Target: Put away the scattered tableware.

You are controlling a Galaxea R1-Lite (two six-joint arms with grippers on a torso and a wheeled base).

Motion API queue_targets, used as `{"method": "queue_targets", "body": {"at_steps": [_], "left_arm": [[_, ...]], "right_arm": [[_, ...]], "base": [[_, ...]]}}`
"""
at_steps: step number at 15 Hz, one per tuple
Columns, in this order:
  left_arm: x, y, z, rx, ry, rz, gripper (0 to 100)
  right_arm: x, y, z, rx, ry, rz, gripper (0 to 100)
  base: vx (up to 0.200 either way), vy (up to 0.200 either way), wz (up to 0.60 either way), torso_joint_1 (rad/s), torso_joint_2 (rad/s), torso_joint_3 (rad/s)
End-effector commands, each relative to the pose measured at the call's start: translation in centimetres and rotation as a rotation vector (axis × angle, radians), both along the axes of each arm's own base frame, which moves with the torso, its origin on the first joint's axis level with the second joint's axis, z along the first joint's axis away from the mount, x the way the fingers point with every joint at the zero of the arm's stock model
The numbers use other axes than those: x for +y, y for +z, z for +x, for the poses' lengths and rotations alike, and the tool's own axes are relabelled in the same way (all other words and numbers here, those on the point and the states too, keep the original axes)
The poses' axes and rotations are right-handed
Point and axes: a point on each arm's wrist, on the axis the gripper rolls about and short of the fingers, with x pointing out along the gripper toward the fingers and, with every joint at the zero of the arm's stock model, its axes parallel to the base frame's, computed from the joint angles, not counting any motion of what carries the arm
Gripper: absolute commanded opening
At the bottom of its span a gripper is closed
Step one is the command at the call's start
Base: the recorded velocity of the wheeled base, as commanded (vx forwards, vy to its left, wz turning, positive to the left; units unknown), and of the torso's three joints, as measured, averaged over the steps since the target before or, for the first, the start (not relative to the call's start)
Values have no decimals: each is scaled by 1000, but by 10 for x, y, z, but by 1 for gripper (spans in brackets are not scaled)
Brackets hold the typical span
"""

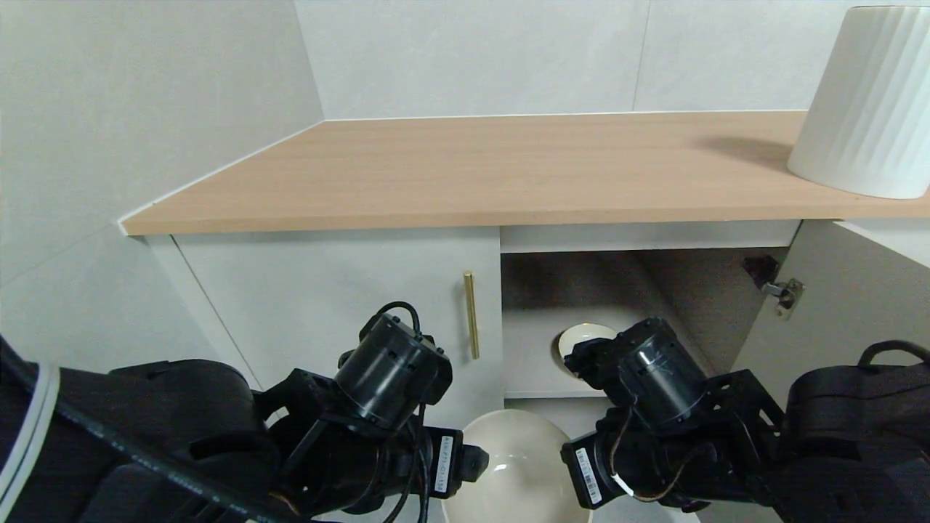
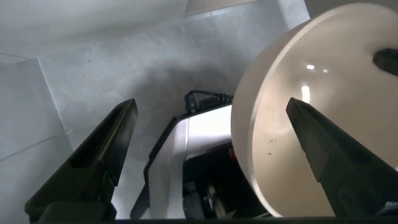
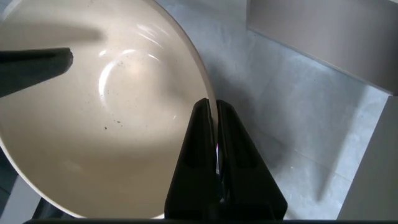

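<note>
A cream bowl [image 1: 512,468] hangs low in front of the cabinet, between my two arms. My right gripper [image 3: 216,124] is shut on the bowl's rim [image 3: 208,93], one finger inside and one outside. My left gripper [image 2: 211,162] is open wide on the opposite side. Its one finger [image 2: 93,168] is outside the bowl [image 2: 292,106] and the other finger [image 2: 329,162] lies over the bowl's inside, so the rim stands between them without being pinched. That inner finger shows as a dark bar [image 3: 37,65] across the bowl [image 3: 112,118]. A second pale dish [image 1: 583,340] lies on the shelf inside the open cabinet.
The cabinet's right door [image 1: 857,312] is swung open, its hinge [image 1: 785,290] showing; the left door with a gold handle [image 1: 471,314] is closed. Above is a wooden countertop [image 1: 472,174] with a white ribbed container [image 1: 872,102] at the far right. Grey walls close the left side.
</note>
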Motion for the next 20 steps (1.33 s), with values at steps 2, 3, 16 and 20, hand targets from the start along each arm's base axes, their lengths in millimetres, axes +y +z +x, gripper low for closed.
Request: {"method": "queue_targets", "body": {"at_steps": [2,3,16,20], "left_arm": [[1,4,-1,-11,3,-14,100],[1,6,-1,-14,4,-20,100],[3,10,-1,-25,6,-28,100],[3,10,-1,-27,8,-26,100]], "right_arm": [[-12,-8,22,15,-78,-14,0],[-18,-11,32,18,-114,-17,0],[-80,-54,133,-193,-606,102,0],[-83,-64,154,-226,-673,138,0]], "base": [[0,0,0,0,0,0],[0,0,0,0,0,0],[0,0,0,0,0,0],[0,0,0,0,0,0]]}}
